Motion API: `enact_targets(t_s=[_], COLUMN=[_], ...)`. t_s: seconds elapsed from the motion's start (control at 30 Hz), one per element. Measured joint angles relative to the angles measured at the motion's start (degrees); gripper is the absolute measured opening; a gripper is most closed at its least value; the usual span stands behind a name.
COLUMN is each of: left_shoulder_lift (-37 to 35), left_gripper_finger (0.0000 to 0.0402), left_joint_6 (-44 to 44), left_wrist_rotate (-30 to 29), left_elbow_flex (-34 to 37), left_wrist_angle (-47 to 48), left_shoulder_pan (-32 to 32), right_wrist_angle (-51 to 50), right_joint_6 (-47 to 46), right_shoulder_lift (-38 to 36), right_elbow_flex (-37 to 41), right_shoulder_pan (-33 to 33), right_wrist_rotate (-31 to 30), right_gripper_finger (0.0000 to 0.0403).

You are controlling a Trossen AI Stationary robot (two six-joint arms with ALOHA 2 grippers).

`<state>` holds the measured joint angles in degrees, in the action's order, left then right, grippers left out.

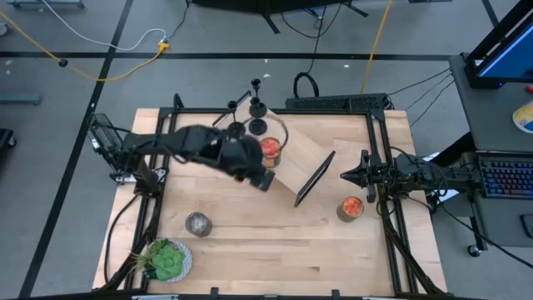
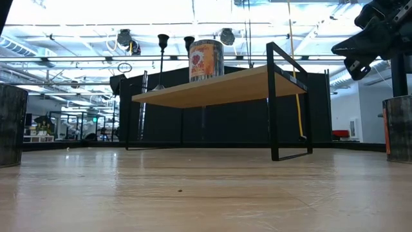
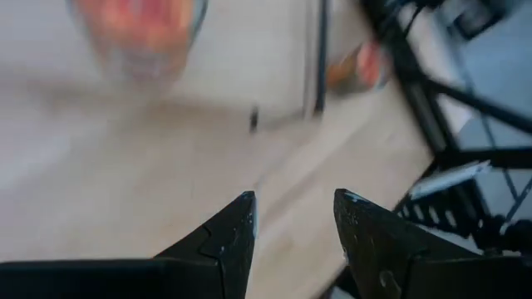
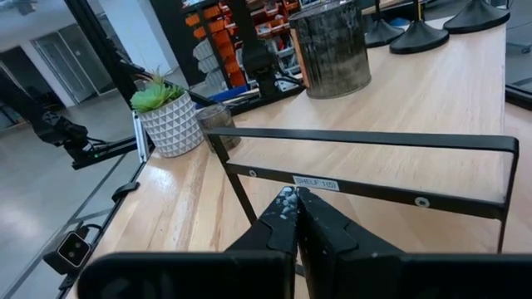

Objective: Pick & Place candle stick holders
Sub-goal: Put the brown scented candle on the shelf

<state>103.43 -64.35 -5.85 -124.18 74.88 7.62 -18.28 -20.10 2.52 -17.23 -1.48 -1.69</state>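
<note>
At the table's (image 1: pixel 250 250) left front corner a leafy green plant (image 1: pixel 166 260) in a pale pot was seen, with a small grey jar (image 1: pixel 198 223) just beside it. The left gripper (image 1: pixel 265 180) was held over the middle of the table, above the near edge of the small wooden shelf (image 1: pixel 304 150); its fingers (image 3: pixel 229 237) were parted, with nothing seen between them. The candle stick holders (image 1: pixel 256 107) were grouped at the shelf's far left end, close to an orange-labelled can (image 1: pixel 271 150) standing on the shelf. A second orange-labelled can (image 1: pixel 351 207) was set on the table to the right of the shelf. The right gripper (image 1: pixel 343 176) was parked at the table's right side, jaws pressed together and empty.
</note>
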Motion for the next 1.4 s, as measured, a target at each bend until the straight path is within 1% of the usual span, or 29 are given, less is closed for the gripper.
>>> enact_targets(t_s=[0.2, 0.27, 0.37, 0.47, 0.57, 0.63, 0.9, 1.07, 1.4], left_shoulder_lift=[0.4, 0.3, 0.3, 0.4, 0.2, 0.3, 0.3, 0.3, 0.3], left_gripper_finger=[0.017, 0.017, 0.017, 0.017, 0.017, 0.017, 0.017, 0.017, 0.017], left_joint_6=[-16.1, -21.1, -26.3, -29.7, -31.7, -33.2, -34.7, -34.1, -32.6], left_wrist_rotate=[0.2, 0.0, 0.5, 4.2, 9.0, 10.4, 10.6, 10.3, 10.8], left_elbow_flex=[0.1, 1.5, 5.3, 9.5, 15.0, 18.4, 26.8, 30.4, 38.5], left_wrist_angle=[11.5, 14.5, 15.1, 14.9, 14.9, 15.0, 12.9, 12.6, 7.7], left_shoulder_pan=[6.5, 8.3, 10.9, 13.1, 14.9, 16.2, 20.4, 21.5, 22.2], right_wrist_angle=[0.0, 0.0, 0.0, 0.0, 0.0, 0.0, 0.0, 0.0, 0.0], right_joint_6=[0.0, 0.0, 0.0, -0.1, -0.2, -0.2, -0.2, -0.2, -1.7], right_shoulder_lift=[0.0, 0.0, 0.0, 0.0, 0.0, 0.0, 0.0, 0.0, 0.0], right_elbow_flex=[0.0, 0.0, 0.0, 0.0, 0.0, 0.0, 0.0, 0.0, 0.0], right_shoulder_pan=[0.0, 0.0, 0.0, 0.0, 0.0, 0.0, 0.0, 0.0, 0.0], right_wrist_rotate=[0.2, 0.2, 0.2, 0.2, 0.2, 0.2, 0.1, -0.1, -0.2], right_gripper_finger=[0.0, 0.0, 0.0, 0.0, 0.0, 0.0, 0.0, 0.0, 0.0])
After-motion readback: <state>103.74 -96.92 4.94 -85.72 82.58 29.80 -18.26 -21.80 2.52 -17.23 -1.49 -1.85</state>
